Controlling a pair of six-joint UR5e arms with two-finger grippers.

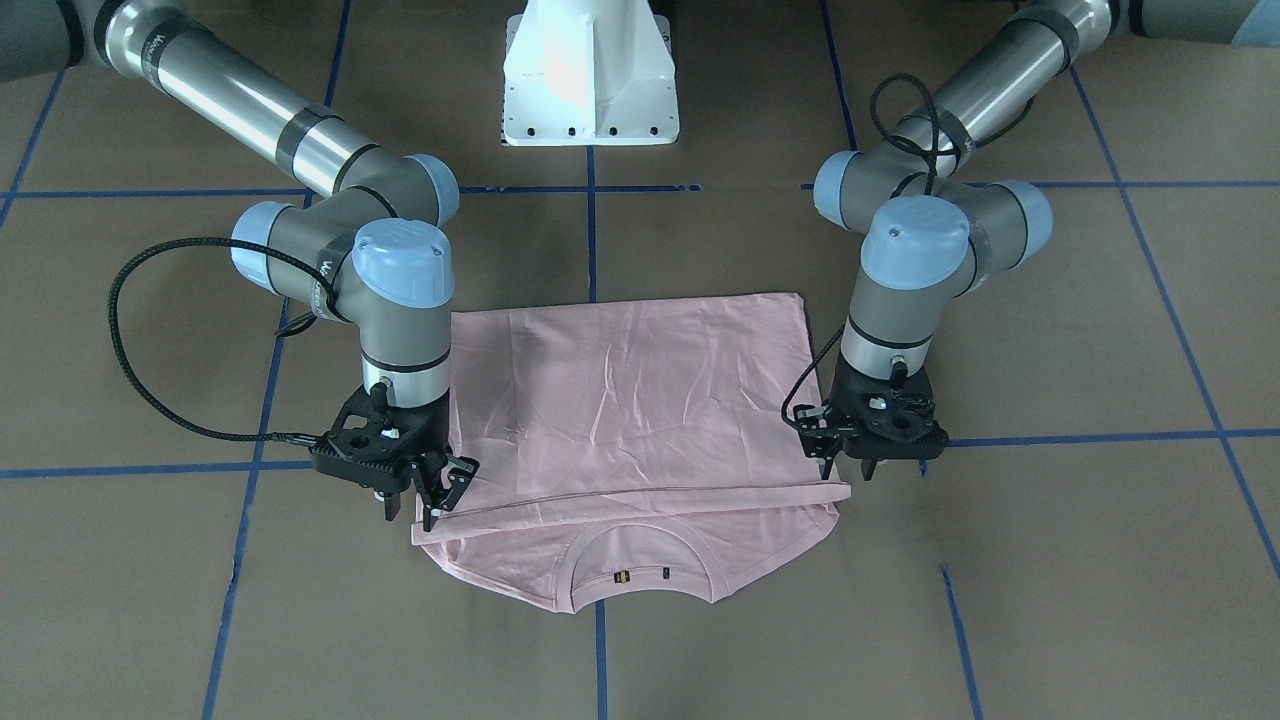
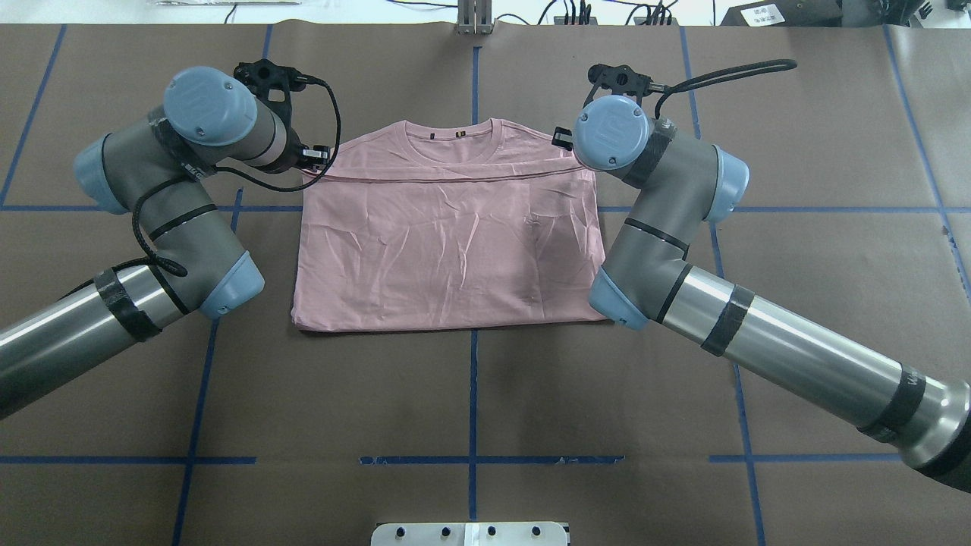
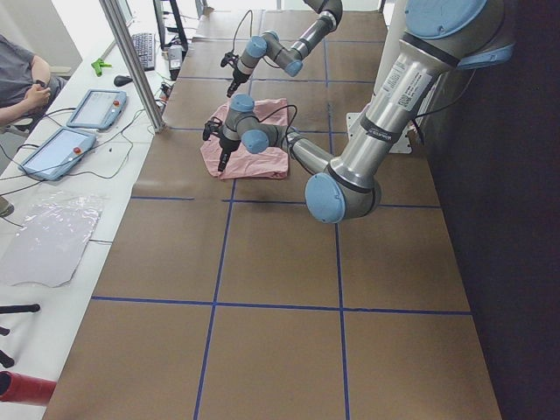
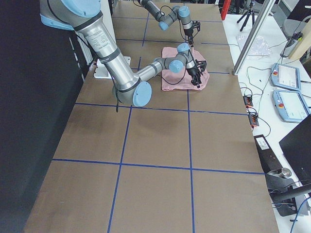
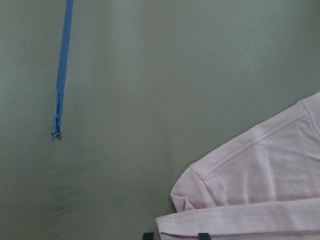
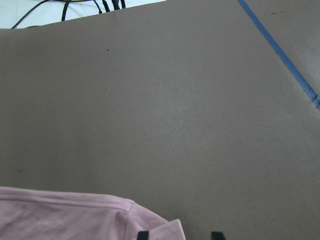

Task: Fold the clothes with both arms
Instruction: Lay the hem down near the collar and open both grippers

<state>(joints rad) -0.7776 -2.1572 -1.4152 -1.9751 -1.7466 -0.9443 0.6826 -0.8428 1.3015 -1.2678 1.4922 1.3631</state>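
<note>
Pale pink T-shirt lies flat on the brown paper-covered table, at the centre of the front-facing view, directly below the white pedestal base. Status as I read it from the remote station: garment is folded once crosswise, w/ the hem layer lying over the body and ending just short of the ribbed collar. The collar shows at the bottom of that view, a small label inside it. The upper layer is creased, and its free edge runs as a straight line across the frame. The right arm enters from upper left and the left arm from upper right, both wrists pointing down. Posn.: the right gripper sits at the left end of that folded edge, the left gripper at the right end. Jaw state: the left wrist view shows two black fingertips spread apart at the bottom edge, hem between them. The right wrist view shows its fingertips likewise apart, the shirt corner between them. I read both jaws as released, not pinching cloth. Blue tape lines grid the table.
</note>
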